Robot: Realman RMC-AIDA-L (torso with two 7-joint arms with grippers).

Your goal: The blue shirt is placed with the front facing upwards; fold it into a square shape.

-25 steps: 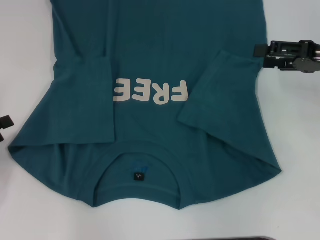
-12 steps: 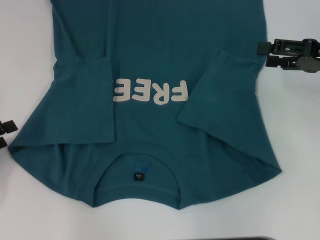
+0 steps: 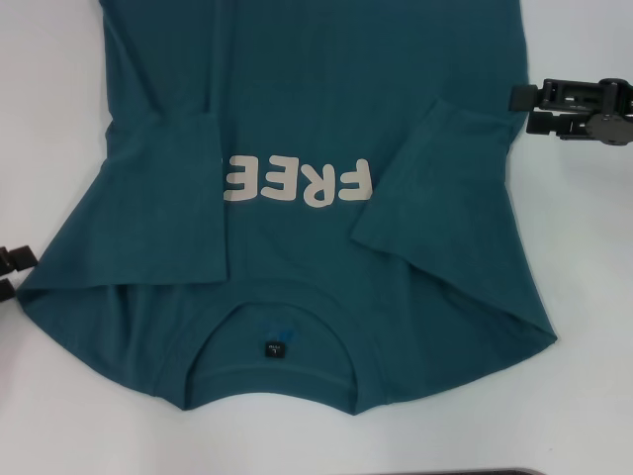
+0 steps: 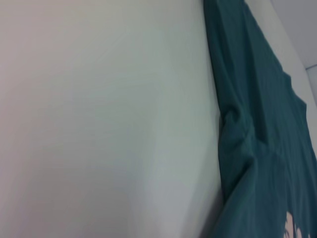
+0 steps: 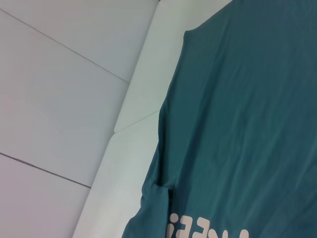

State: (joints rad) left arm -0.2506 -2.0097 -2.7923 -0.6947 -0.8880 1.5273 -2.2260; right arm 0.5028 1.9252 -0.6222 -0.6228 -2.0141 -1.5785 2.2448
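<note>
The blue shirt (image 3: 316,119) lies flat on the white table with its front up and its neckline toward me. The cream "FREE" lettering (image 3: 297,183) and the black tag (image 3: 274,349) both show. Both sleeves are folded inward onto the chest, one on the left (image 3: 168,198) and one on the right (image 3: 435,188). My left gripper (image 3: 8,272) is open and empty, just off the shirt's left shoulder edge. My right gripper (image 3: 522,109) is open and empty beside the right side seam, near the folded sleeve's end. The shirt also shows in the left wrist view (image 4: 257,124) and the right wrist view (image 5: 237,124).
The white table (image 3: 49,99) shows bare strips to the left and right of the shirt and in front of the neckline. A dark edge (image 3: 495,472) runs along the near side. The right wrist view shows the table's far edge and a tiled floor (image 5: 59,99).
My left gripper has crept toward the near side beside the shirt's shoulder. My right gripper has drawn back slightly to the right. The shirt has not moved.
</note>
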